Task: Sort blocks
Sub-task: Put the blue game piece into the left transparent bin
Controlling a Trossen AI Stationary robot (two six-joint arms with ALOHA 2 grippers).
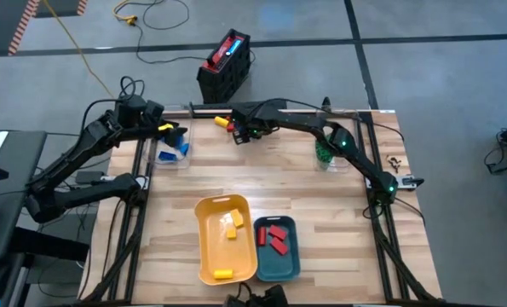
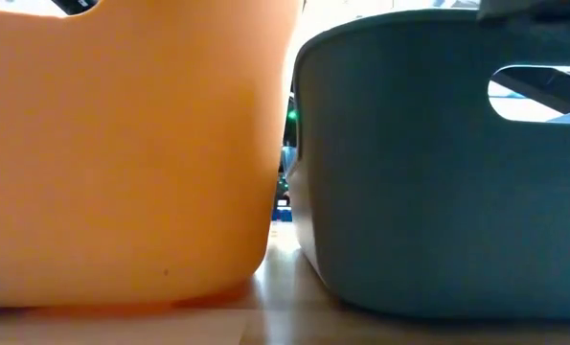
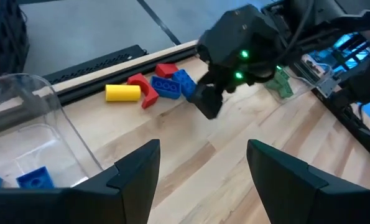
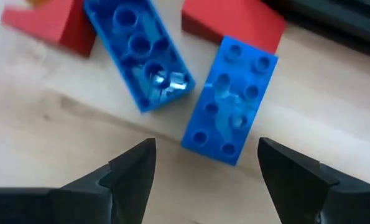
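Observation:
Near the table's far edge lies a small heap of blocks: two blue ones (image 4: 231, 102) (image 4: 138, 50), red ones (image 4: 234, 22) and a yellow cylinder (image 3: 122, 93). My right gripper (image 4: 206, 146) hangs just above the heap (image 1: 226, 124), pointing steeply down and open. Its fingers stand near the nearer blue block without touching it. My left gripper (image 3: 203, 149) is open with nothing in it, raised at the far left (image 1: 175, 132) above a clear container (image 1: 169, 155) that holds blue blocks.
A yellow tray (image 1: 209, 256) with yellow blocks and a teal tray (image 1: 291, 264) with red blocks stand at the near middle; their walls fill the low view. A clear container with green blocks (image 1: 324, 153) stands at the far right. A black crate (image 1: 226, 64) sits on the floor beyond.

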